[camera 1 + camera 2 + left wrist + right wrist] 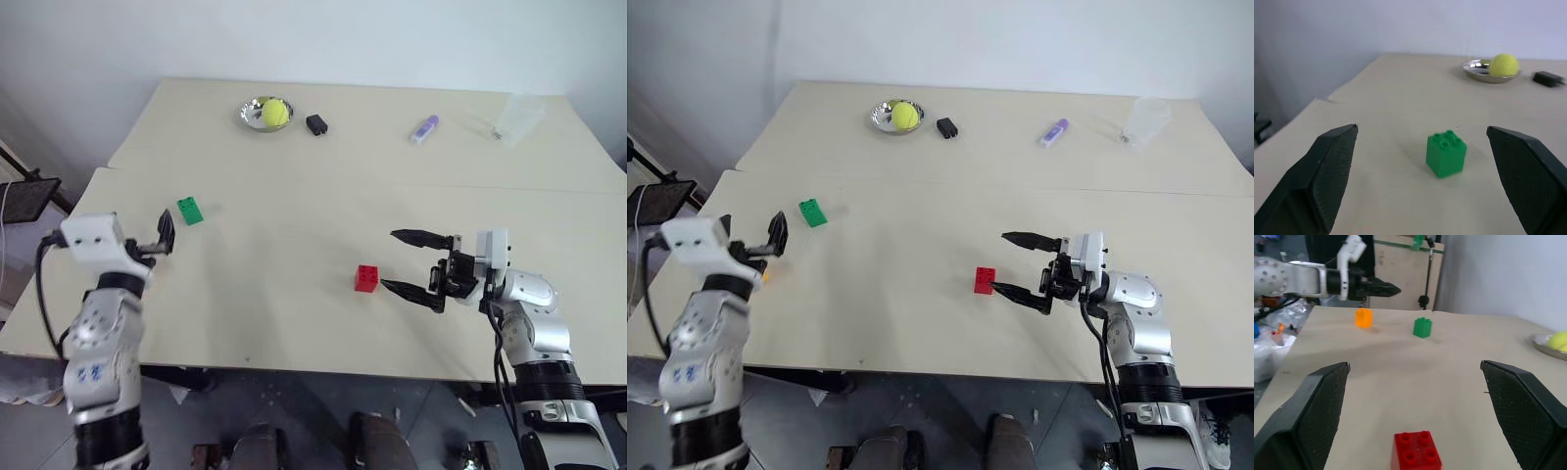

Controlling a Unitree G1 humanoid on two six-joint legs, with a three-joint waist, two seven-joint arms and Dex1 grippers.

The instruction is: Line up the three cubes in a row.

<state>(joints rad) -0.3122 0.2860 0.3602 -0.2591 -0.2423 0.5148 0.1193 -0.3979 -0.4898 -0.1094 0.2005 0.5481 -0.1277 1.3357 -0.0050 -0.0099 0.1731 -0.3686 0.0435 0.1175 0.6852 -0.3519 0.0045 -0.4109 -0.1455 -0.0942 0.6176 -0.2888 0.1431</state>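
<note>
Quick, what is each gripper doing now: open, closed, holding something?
Left gripper: open, empty, green cube ahead of it.
Right gripper: open, empty, red cube just off its fingertips.

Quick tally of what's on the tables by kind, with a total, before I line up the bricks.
Toy bricks: 3 (red brick, green brick, orange brick)
Tennis ball: 1
Metal dish: 1, under the ball
Small black block: 1
Small purple and white item: 1
Clear plastic cup: 1, apparently on its side
Total: 8
</note>
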